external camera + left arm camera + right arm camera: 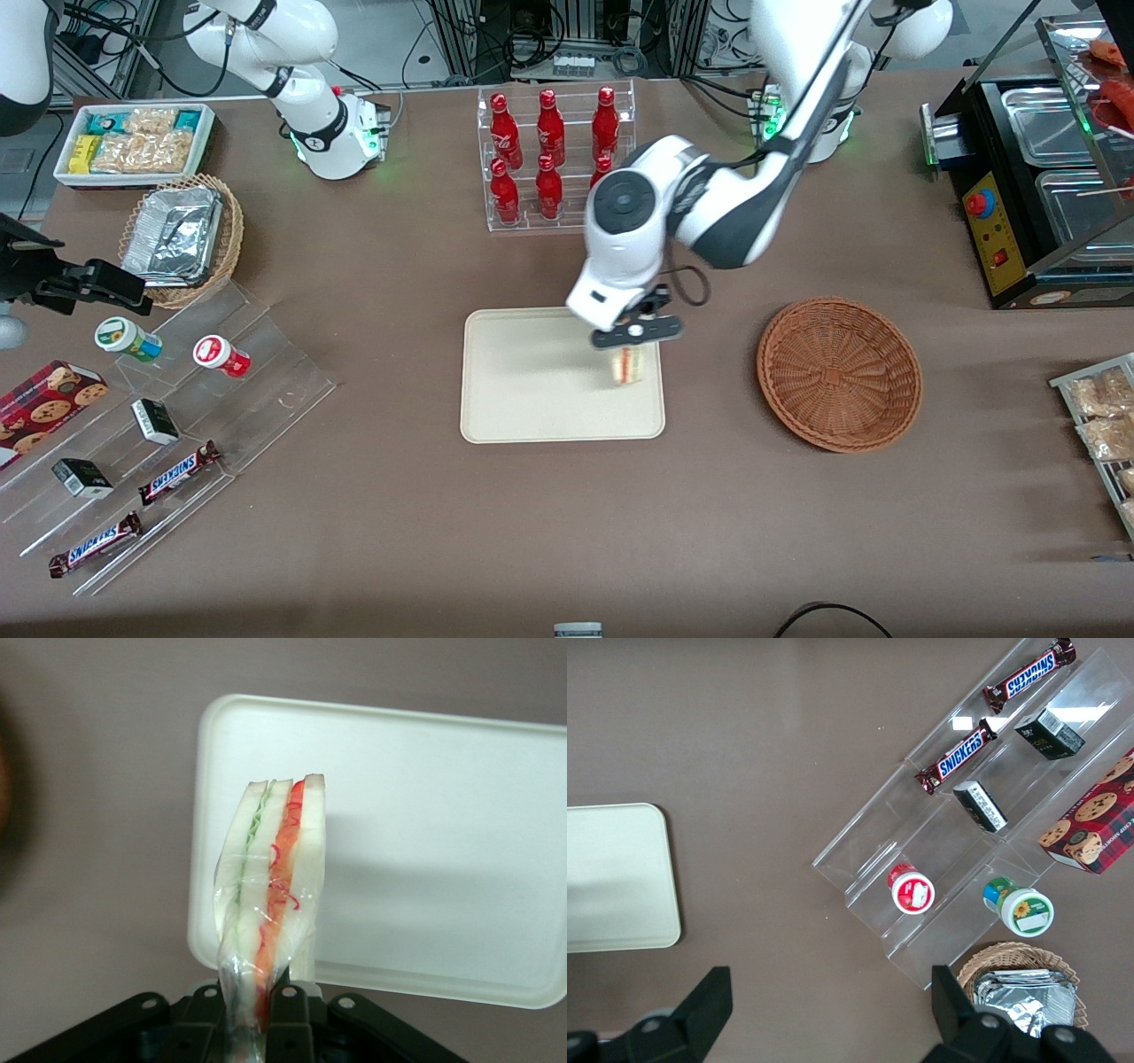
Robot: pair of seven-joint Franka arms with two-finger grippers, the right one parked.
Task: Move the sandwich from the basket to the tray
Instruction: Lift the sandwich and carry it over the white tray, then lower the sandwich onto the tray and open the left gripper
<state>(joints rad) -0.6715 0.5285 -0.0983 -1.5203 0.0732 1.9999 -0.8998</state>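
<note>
My left gripper (631, 348) hangs over the cream tray (523, 390), at the tray's edge nearest the basket, and is shut on the sandwich (628, 365). In the left wrist view the sandwich (270, 877) is a wrapped wedge of pale bread with green and red-orange filling, pinched at its lower end between my black fingers (288, 1014), and it hangs above the tray. The reddish-brown wicker basket (839, 372) lies beside the tray toward the working arm's end, with nothing in it.
A clear rack of red bottles (554, 159) stands farther from the front camera than the tray. A stepped clear display (168, 416) with cups, boxes and candy bars, a tan basket with a foil container (182, 232), and a white snack bin (137, 142) lie toward the parked arm's end. A black appliance (1036, 186) sits at the working arm's end.
</note>
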